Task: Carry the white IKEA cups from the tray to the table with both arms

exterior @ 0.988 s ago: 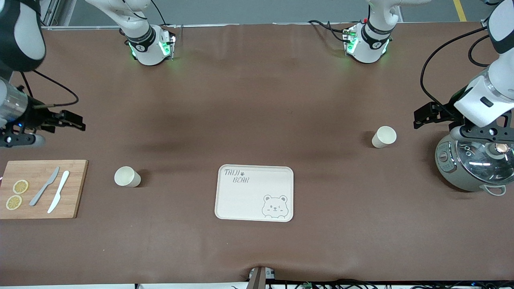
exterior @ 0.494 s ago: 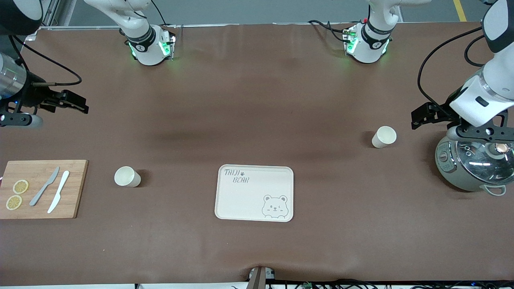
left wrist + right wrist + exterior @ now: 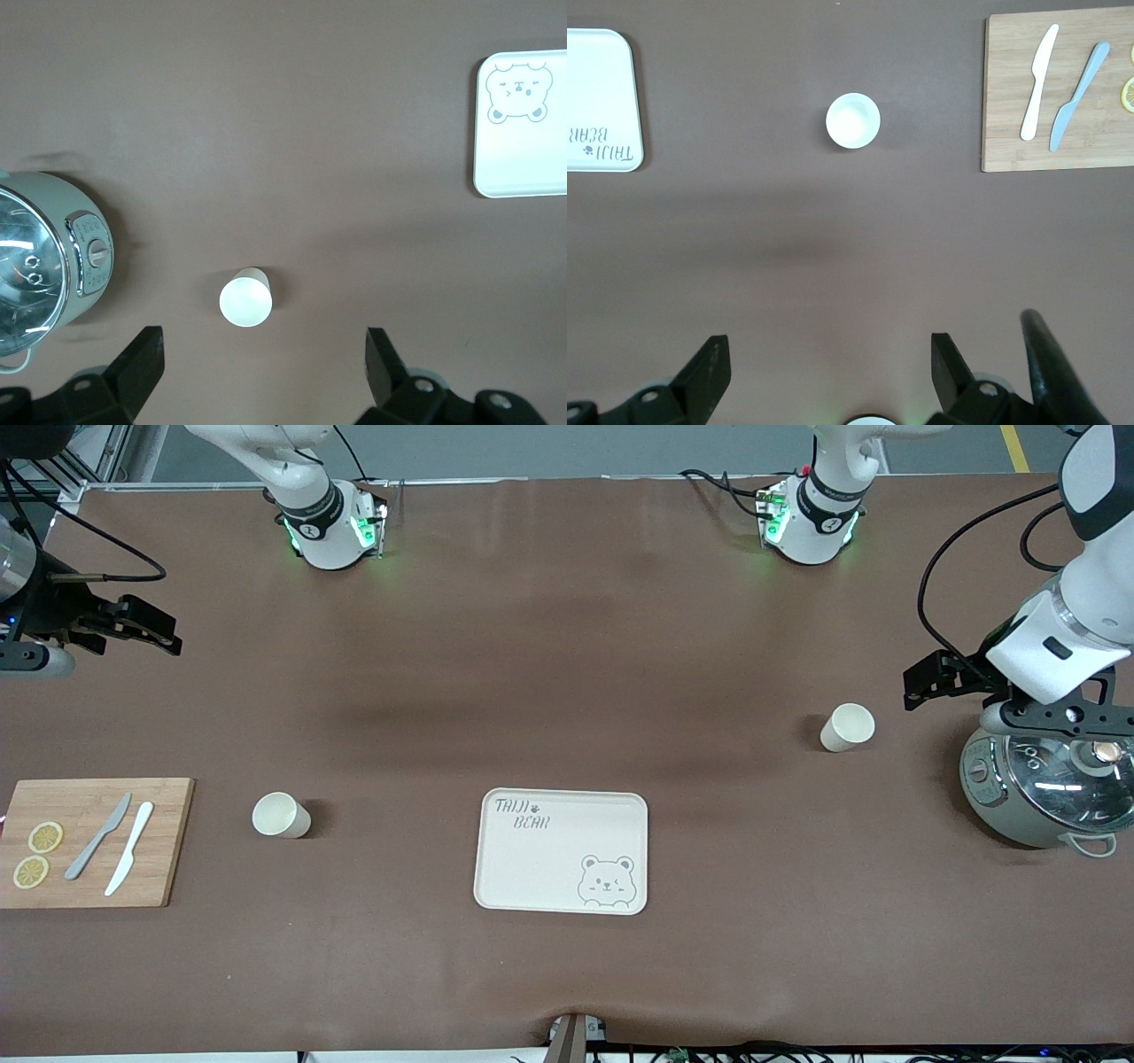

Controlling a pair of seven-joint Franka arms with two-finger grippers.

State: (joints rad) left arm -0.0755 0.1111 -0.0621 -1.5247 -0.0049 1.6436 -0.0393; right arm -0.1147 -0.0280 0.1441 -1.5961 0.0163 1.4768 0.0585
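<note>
Both cups stand on the table; tray empty. My left gripper, frame right, and right gripper, upper left, hang open, empty. I should retract high, clear of the cups.

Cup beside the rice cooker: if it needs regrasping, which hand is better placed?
Left. The left hand hangs open beside that cup, which shows between the fingers in the left wrist view. The open right hand is over the right arm's end of the table.
</note>
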